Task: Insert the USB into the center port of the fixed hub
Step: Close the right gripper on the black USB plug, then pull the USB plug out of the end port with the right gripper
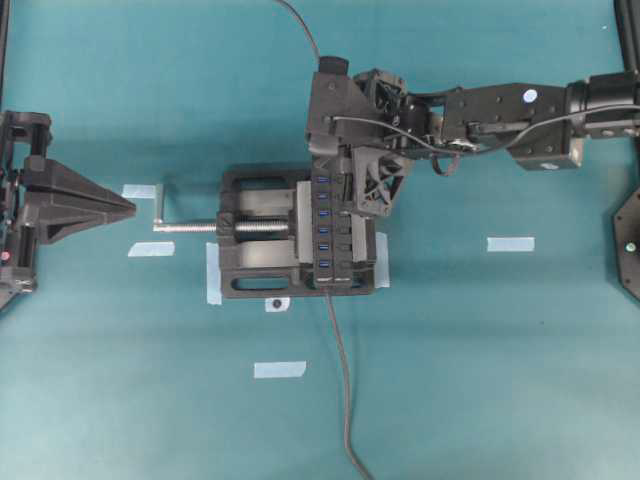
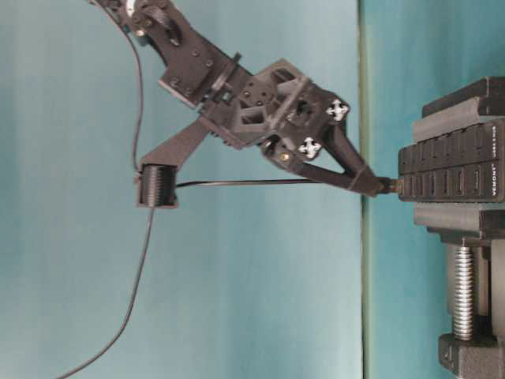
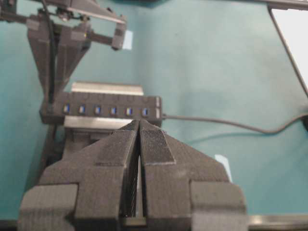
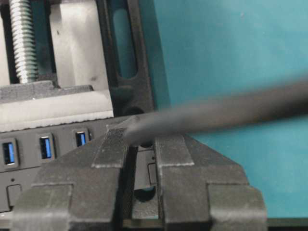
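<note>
The fixed hub is a long black strip with a row of blue ports, clamped in a vise. My right gripper is shut on the USB, whose tip touches the hub's face. In the left wrist view its fingers come down on the hub's end farthest from the hub's own cable, left of the center port. How deep the plug sits is hidden. In the right wrist view the USB's thin cable runs off to the right. My left gripper rests shut and empty at the far left.
The black vise has a silver screw reaching left toward my left gripper. The hub's grey cable leaves toward the front edge. Pale tape strips lie on the teal table. A ribbed black cylinder sits on a bracket of my right gripper.
</note>
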